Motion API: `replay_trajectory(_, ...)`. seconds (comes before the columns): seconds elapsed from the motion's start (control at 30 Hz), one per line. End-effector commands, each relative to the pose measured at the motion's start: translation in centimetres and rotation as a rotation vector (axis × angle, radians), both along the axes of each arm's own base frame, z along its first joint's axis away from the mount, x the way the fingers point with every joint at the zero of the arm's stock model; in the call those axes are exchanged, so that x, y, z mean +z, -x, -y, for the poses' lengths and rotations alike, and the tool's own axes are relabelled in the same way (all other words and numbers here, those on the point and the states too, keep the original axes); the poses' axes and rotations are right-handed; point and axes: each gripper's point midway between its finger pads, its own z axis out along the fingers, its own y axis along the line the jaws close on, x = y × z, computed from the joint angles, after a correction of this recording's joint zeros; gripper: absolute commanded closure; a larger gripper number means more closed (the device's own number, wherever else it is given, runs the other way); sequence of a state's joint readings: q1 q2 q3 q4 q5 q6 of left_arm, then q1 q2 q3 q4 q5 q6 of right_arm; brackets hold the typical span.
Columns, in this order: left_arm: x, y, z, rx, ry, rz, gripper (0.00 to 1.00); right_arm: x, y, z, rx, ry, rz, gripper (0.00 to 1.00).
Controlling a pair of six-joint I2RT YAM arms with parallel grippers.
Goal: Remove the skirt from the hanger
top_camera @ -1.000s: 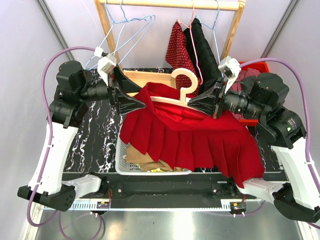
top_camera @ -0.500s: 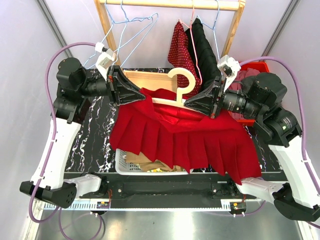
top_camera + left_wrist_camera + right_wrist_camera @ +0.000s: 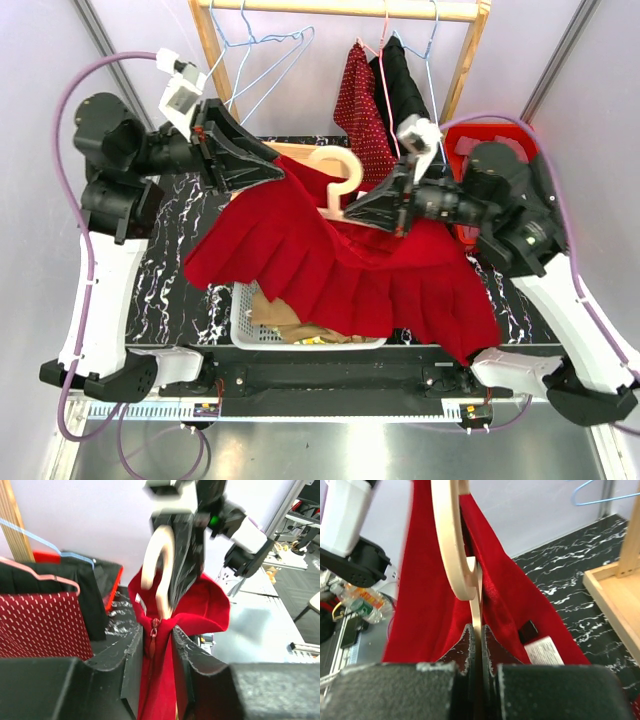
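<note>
A red pleated skirt hangs from a cream wooden hanger held in the air above the basket. My left gripper is shut on the skirt's waistband beside the zipper, with red cloth bunched between the jaws. The hanger's hook rises just behind that grip. My right gripper is shut on the hanger's thin flat arm below the hook. The skirt drapes on both sides of it, and a white label shows on the right.
A white basket with beige clothes sits under the skirt on the black marble table. Behind stands a wooden rack with blue wire hangers, a dotted dark red garment and a black one. A red bin is at the back right.
My left gripper has shut on the skirt's waistband and pulled it up. The right arm has carried the hanger leftward, and the skirt's hem swung left.
</note>
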State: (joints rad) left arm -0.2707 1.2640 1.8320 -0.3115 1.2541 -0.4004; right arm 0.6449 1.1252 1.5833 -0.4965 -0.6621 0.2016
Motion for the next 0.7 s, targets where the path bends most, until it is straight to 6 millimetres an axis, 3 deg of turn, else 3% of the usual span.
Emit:
replay_trajectory(0.0,2.4,1.4,0.0,-0.006,0.036,0.068,0.68,1.7,0.5,-3.5,0.049,-0.026,0.091,1.00)
replay_trajectory(0.07,1.8,1.7,0.4,-0.025,0.032,0.050,0.67,2.7,0.9,-5.0,0.079,-0.041,0.113,1.00)
replay_trajectory(0.1,1.0,1.4,0.7,-0.030,0.025,0.026,0.66,2.5,0.8,-6.7,0.104,-0.041,0.115,1.00)
replay_trajectory(0.17,0.8,1.9,1.0,-0.042,0.026,0.025,0.66,3.7,0.6,-7.8,0.109,-0.076,0.142,1.00)
replay_trajectory(0.23,0.6,2.0,1.0,-0.042,0.026,0.022,0.66,4.9,-0.2,-9.2,0.106,-0.128,0.167,1.00)
replay_trajectory(0.27,0.5,2.1,1.1,-0.044,0.026,0.019,0.66,6.5,-0.4,-9.3,0.098,-0.165,0.192,1.00)
replay_trajectory(0.33,0.5,2.2,1.0,-0.038,0.023,0.034,0.66,7.2,-1.4,-10.6,0.092,-0.173,0.213,1.00)
replay_trajectory(0.37,0.2,2.3,0.9,-0.035,0.013,0.025,0.66,9.3,-1.4,-10.1,0.081,-0.204,0.253,1.00)
replay_trajectory(0.43,0.1,2.5,0.4,-0.018,0.008,0.058,0.66,9.5,-2.7,-10.2,0.024,-0.165,0.289,1.00)
replay_trajectory(0.47,-0.3,2.5,0.1,-0.011,0.001,0.052,0.66,11.7,-2.4,-9.1,-0.001,-0.185,0.336,1.00)
replay_trajectory(0.5,-0.4,2.6,-0.1,-0.005,-0.003,0.059,0.66,10.9,-3.2,-8.6,-0.050,-0.123,0.341,1.00)
replay_trajectory(0.57,-0.9,3.1,-0.6,0.017,-0.021,0.088,0.66,12.3,-3.6,-6.7,-0.125,-0.092,0.423,1.00)
replay_trajectory(0.67,-2.1,3.7,-1.2,0.050,-0.055,0.118,0.65,11.8,-2.4,-4.4,-0.144,-0.029,0.431,1.00)
